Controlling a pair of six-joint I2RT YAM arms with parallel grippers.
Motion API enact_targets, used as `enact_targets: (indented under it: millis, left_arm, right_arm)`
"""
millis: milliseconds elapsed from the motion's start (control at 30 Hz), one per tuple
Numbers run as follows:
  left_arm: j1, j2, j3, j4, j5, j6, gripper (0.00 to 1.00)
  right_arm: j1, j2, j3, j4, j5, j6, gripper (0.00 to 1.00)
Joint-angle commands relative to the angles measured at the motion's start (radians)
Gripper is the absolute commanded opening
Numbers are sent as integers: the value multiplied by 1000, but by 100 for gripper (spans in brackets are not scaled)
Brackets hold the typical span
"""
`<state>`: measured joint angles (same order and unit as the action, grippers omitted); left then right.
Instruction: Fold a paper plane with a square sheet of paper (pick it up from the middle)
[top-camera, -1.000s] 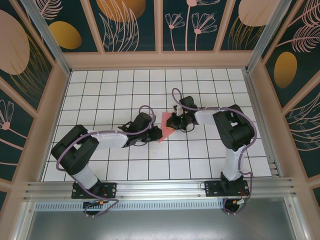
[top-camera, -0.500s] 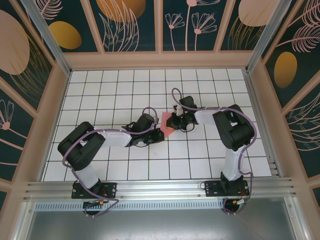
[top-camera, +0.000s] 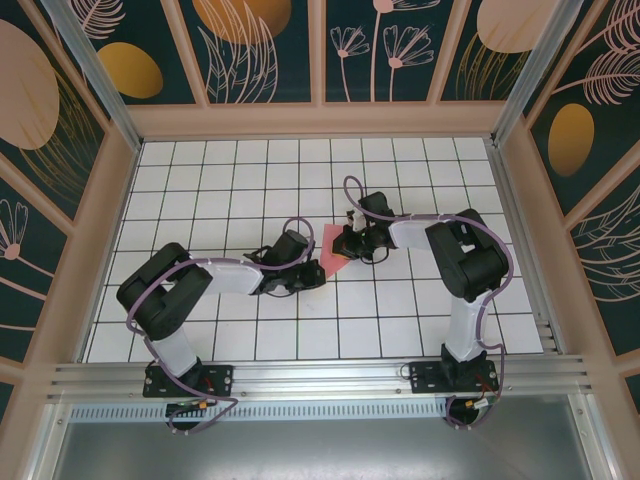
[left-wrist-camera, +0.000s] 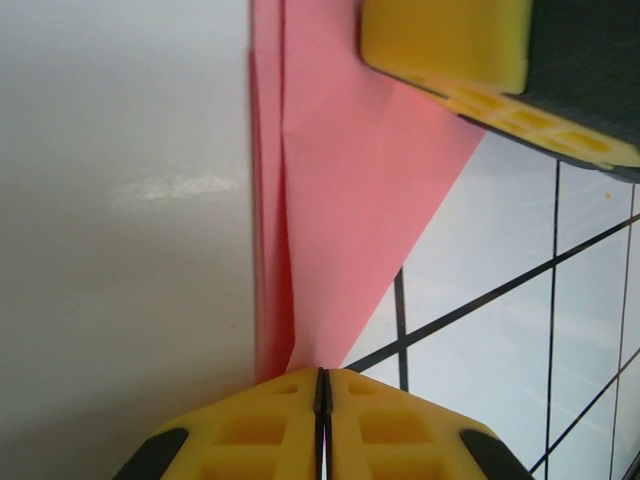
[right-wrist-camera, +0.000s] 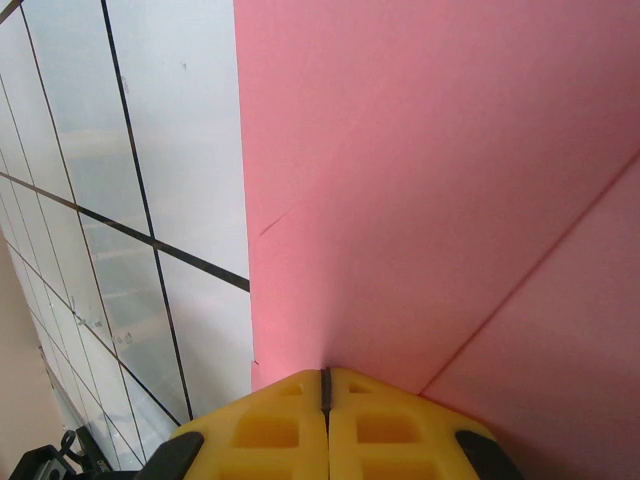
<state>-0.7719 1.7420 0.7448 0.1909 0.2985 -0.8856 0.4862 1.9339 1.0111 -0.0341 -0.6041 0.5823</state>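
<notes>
Top external, left arm (top-camera: 228, 273) nudged down at pink paper (top-camera: 330, 250) (both jaws closed)

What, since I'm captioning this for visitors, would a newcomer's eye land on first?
The partly folded pink-red paper at the middle of the white grid table is the one bright spot there. Both arms meet at it: the left gripper and the right gripper each press on it with closed fingers from opposite sides. Its creases show plainly in the wrist views.
</notes>
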Motion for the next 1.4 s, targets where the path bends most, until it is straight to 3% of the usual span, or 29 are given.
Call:
enact_targets:
  millis: [0,267,467,600,833,1367]
  left_arm:
    - [-5,22,-23,-26,-26,-13,12]
    - [-6,5,-48,-53,-55,-12,12]
    - [-6,-71,-54,-2,-10,14,10]
    - [-6,-122,-33,38,-66,23,5]
    - [-6,-55,-3,93,-71,-6,2]
    - [-5,40,-16,42,-82,-18,0]
  right_arm:
    - [2,74,-15,-70,133,-21,7]
    - [2,74,-16,-72,135,-22,7]
    - [3,75,-16,-72,135,-22,7]
    - [2,73,-22,-66,135,-19,7]
    - [4,73,-24,-63,133,-16,7]
    - [6,25,5,-34,76,3,7]
